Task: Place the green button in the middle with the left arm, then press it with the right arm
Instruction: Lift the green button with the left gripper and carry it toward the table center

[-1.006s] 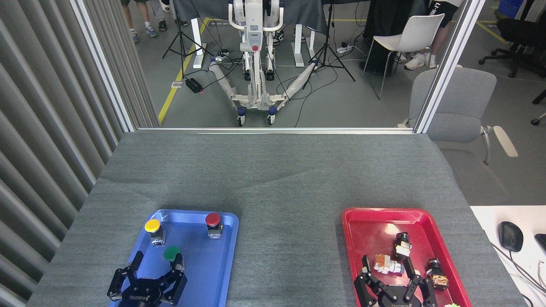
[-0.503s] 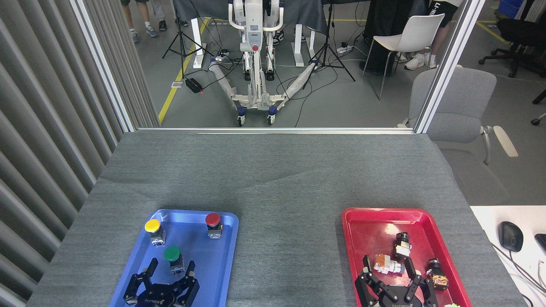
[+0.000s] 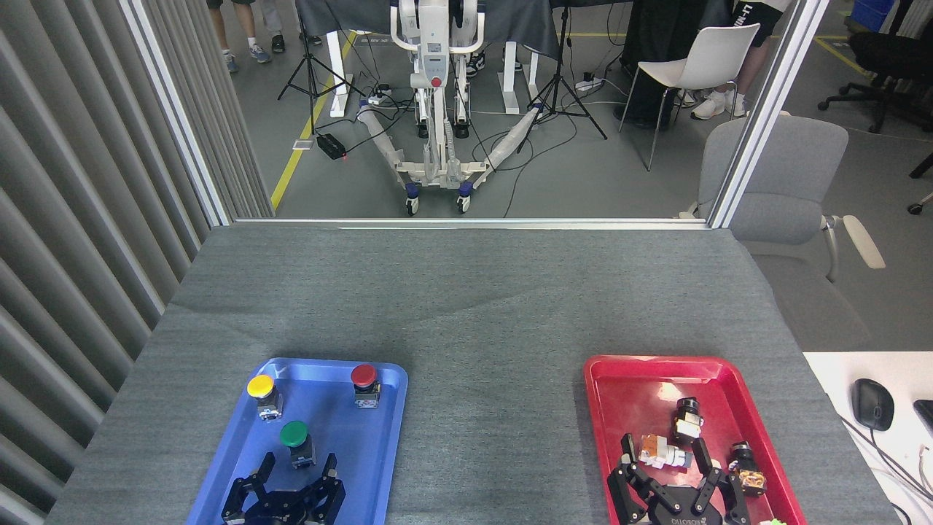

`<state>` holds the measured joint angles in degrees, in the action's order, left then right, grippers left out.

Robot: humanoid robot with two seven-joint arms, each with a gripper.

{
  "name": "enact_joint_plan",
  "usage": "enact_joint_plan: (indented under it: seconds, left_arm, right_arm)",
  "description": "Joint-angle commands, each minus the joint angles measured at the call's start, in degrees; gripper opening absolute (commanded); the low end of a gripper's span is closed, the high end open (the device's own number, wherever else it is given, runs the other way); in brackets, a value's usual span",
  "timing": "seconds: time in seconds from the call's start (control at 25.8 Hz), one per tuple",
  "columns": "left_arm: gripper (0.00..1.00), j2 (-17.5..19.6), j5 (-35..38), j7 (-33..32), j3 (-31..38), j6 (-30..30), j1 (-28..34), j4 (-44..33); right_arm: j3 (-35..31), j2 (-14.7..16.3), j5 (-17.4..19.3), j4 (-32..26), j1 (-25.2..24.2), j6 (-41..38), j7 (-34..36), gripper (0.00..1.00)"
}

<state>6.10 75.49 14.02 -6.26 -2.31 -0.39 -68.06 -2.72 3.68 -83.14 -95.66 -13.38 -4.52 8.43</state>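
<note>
Head view of the counter (image 3: 466,292) at the start of the first step, fetching the green button. The green button (image 3: 294,434) stands upright in the blue tray (image 3: 379,437), nearer the robot than the yellow button (image 3: 260,386) and the red button (image 3: 364,375), and is not yet gripped. The left gripper (image 3: 295,474) sits low in the view just below it, jaws released and spread, with fingertips (image 3: 267,462) either side of the button's grey body but apparently not touching it. The right gripper (image 3: 665,456) rests over the red tray (image 3: 627,379), jaws likewise spread, among small parts; whether it touches any cannot be told. The middle (image 3: 496,423), the bare grey cloth between the two trays, holds nothing.

Judged next move: the left jaws advance a little and close on the block body beneath the green cap, lift it clear of the tray rim, then carry it rightward to the cloth. Pressing with the right arm comes only afterwards.
</note>
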Motion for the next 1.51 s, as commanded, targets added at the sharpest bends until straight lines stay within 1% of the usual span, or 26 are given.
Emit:
enact_joint_plan:
  seconds: [0.0,0.19,0.5,0.54,0.62,0.74,0.81,0.89,1.01,1.12,1.28,1.39,1.47]
  left_arm:
    - [0.99,-0.12,-0.08,-0.31,-0.07,0.82,-1.28,2.23]
    - [0.99,-1.09,-0.08,0.40,0.02,0.99,-2.77,4.69]
    - [0.94,-2.14,-0.08,0.40,0.02,0.99,-3.83,4.95]
    - [0.89,-2.14,0.00,0.40,0.02,1.00,-3.92,4.95]
    - [0.74,-2.14,-0.08,0.40,0.02,0.99,-4.09,4.95]
    - [0.45,-1.97,0.00,0.49,-0.07,0.99,-4.27,5.04]
    - [0.28,-1.70,0.09,1.01,-0.07,0.91,-4.09,5.04]
    - [0.14,-1.53,0.36,1.98,-0.07,0.56,-3.92,4.95]
    - [0.00,-1.18,0.53,2.68,-0.16,-0.32,-3.57,4.16]
    - [0.00,-0.38,0.71,2.77,-0.16,-3.75,-3.48,3.02]
    - [0.00,0.06,2.11,4.44,-1.30,-7.44,-3.57,-2.61]
    - [0.00,-0.47,7.83,4.18,-5.08,-8.94,-5.24,-4.98]
    - [0.00,-1.00,10.11,3.65,-9.82,-9.20,-8.84,-4.19]
  right_arm:
    - [-0.01,-0.08,0.00,0.04,0.02,0.13,-0.08,1.00]
    - [0.08,-0.08,0.00,0.21,-0.34,0.21,0.01,1.00]
    - [0.08,0.01,0.00,0.48,-0.25,0.13,0.01,1.00]
    - [0.08,0.10,0.00,0.48,-0.25,0.21,0.01,1.00]
    - [-0.01,0.18,0.00,0.48,-0.25,0.21,0.01,1.00]
    - [-0.89,0.54,-0.09,0.83,-0.16,0.30,0.01,1.00]
    - [-2.21,0.54,-0.18,1.09,-0.25,0.30,0.01,1.00]
    - [-2.56,0.27,-0.27,1.01,-0.07,0.30,0.01,1.00]
    - [-3.00,0.62,-0.18,1.01,-0.51,0.13,0.09,1.00]
    - [-3.17,0.54,-0.09,1.01,-1.57,-0.49,0.45,1.00]
    - [-3.17,0.36,-0.09,1.01,-2.01,-2.16,0.53,1.00]
    - [-2.56,0.54,-0.18,1.01,-1.39,-2.33,0.53,1.00]
    - [-2.03,0.71,-0.18,0.48,-1.65,-2.07,0.36,1.00]
